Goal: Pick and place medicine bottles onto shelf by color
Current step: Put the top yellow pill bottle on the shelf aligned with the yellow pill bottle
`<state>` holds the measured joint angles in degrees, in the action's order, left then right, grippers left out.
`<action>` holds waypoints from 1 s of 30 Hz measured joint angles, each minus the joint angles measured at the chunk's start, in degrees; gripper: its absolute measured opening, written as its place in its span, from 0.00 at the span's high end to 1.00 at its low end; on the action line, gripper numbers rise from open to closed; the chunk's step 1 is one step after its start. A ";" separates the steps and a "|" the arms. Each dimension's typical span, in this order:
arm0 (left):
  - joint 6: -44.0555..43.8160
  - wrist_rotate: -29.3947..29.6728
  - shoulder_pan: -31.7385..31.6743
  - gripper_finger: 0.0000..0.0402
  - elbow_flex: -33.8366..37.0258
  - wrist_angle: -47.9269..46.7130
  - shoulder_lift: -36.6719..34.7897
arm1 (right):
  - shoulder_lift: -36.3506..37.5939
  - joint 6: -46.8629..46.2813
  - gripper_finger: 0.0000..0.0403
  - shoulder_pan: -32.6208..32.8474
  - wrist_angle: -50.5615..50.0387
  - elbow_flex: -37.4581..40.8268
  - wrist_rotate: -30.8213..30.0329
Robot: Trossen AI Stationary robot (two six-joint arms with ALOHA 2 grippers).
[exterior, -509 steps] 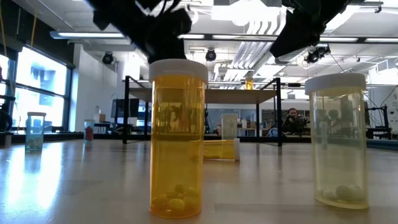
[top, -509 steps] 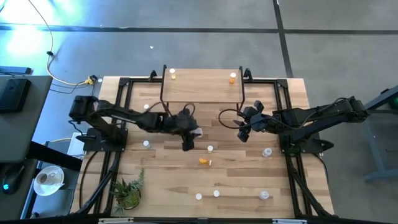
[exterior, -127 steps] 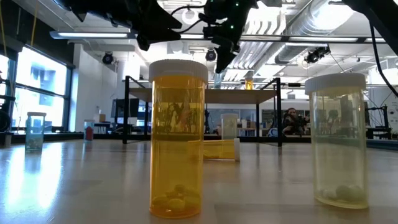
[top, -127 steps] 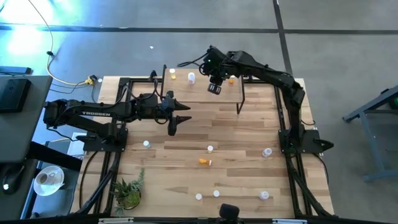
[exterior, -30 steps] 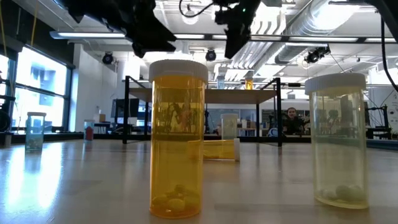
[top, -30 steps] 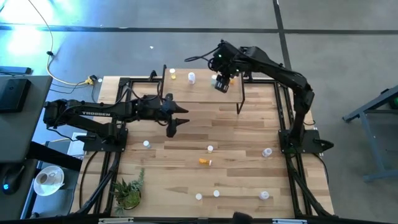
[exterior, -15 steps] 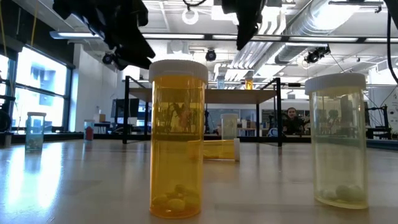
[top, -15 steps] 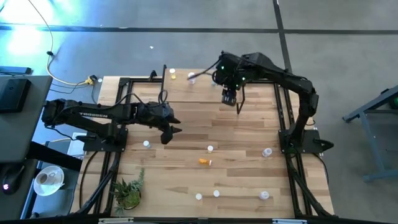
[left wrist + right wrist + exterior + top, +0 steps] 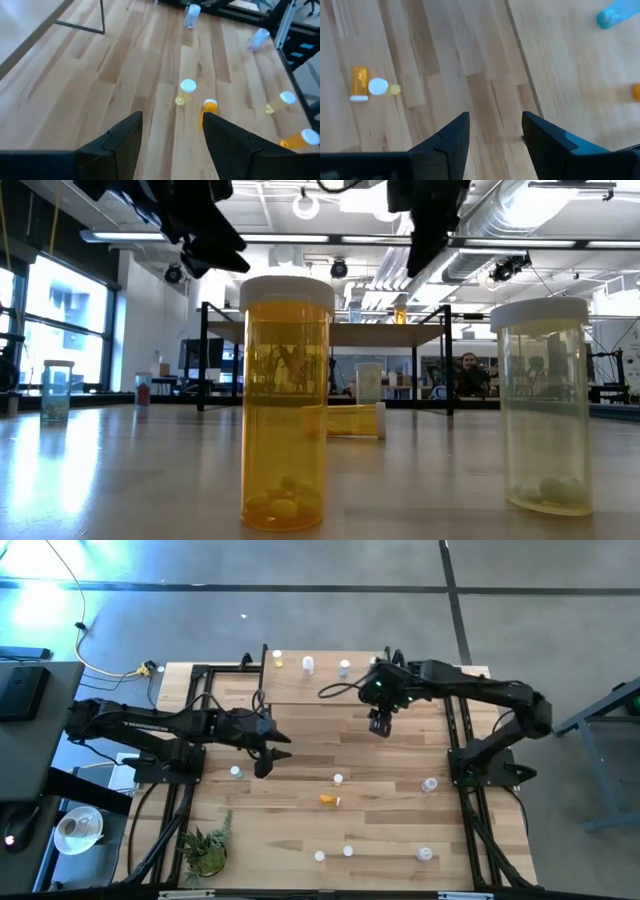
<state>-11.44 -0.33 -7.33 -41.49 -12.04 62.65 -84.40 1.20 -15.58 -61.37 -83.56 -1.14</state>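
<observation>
left gripper (image 9: 262,766) fingers apart, empty, over counter (image 9: 400,810) | right gripper (image 9: 379,727) fingers apart, empty, just off shelf (image 9: 325,682) | shelf carries four bottles (image 9: 308,664)

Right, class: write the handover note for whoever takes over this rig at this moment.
Left gripper: open, empty, above the table in front of the shelf.
Right gripper: open, empty, just off the shelf's front edge.
Done: four bottles on the shelf: orange bottle, three pale bottles.
Left: seven visible on the table, including a lying orange one.
</observation>
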 joint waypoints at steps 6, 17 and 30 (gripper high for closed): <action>3.97 -0.37 0.00 0.51 0.04 6.81 5.13 | 8.02 -4.35 0.57 3.47 10.28 9.09 -6.69; 9.49 -0.51 2.04 0.51 0.04 19.23 16.81 | 13.62 -7.36 0.57 9.55 23.30 18.83 -12.63; 10.56 -0.50 3.06 0.51 0.06 34.62 28.04 | 13.16 -8.49 0.57 13.47 24.79 18.94 -20.54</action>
<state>-0.89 -0.83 -4.27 -41.43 22.58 90.69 -71.24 -7.29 -2.11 -36.58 -64.62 -21.69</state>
